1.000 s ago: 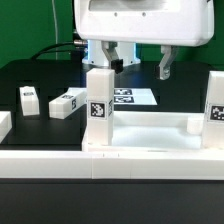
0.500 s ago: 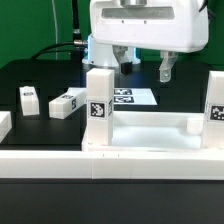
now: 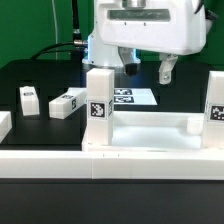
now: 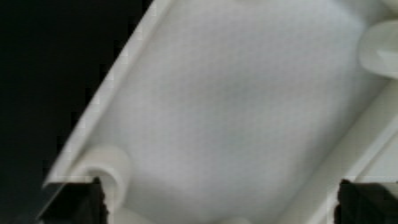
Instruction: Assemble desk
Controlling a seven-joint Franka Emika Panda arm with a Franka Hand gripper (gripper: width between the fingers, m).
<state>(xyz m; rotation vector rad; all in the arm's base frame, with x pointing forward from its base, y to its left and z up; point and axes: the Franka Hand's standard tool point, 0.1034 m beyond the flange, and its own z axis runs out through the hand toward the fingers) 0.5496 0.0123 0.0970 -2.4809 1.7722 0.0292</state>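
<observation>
**Scene inventory, largest item first**

1. Black table (image 3: 30, 75). All other items are carried on it.
2. Robot arm (image 3: 140, 25). The white body is seen at the top of the exterior view, above the far side of the work area.
3. Long white rail (image 3: 40, 162). It is laid across the near edge of the table, just in front of the desk part.
4. Tabletop (image 3: 150, 133). White and rimmed, it is placed low in the middle and toward the exterior view's right, directly behind the rail. In the wrist view its pale surface (image 4: 231, 110) fills most of the picture.
5. Marker board (image 3: 128, 97). It is laid flat behind the tabletop, under the arm.
6. Upright legs, two. One (image 3: 98, 95) is stood at the tabletop's corner on the exterior view's left, the other (image 3: 214, 105) at the right edge. A tag is shown on each.
7. Loose legs, two. One (image 3: 65, 104) and another (image 3: 28, 98) are laid on the table, well apart from the tabletop on the exterior view's left.
8. Gripper (image 3: 145, 66). It is held above the tabletop, with its fingers spread and nothing held between them.
</observation>
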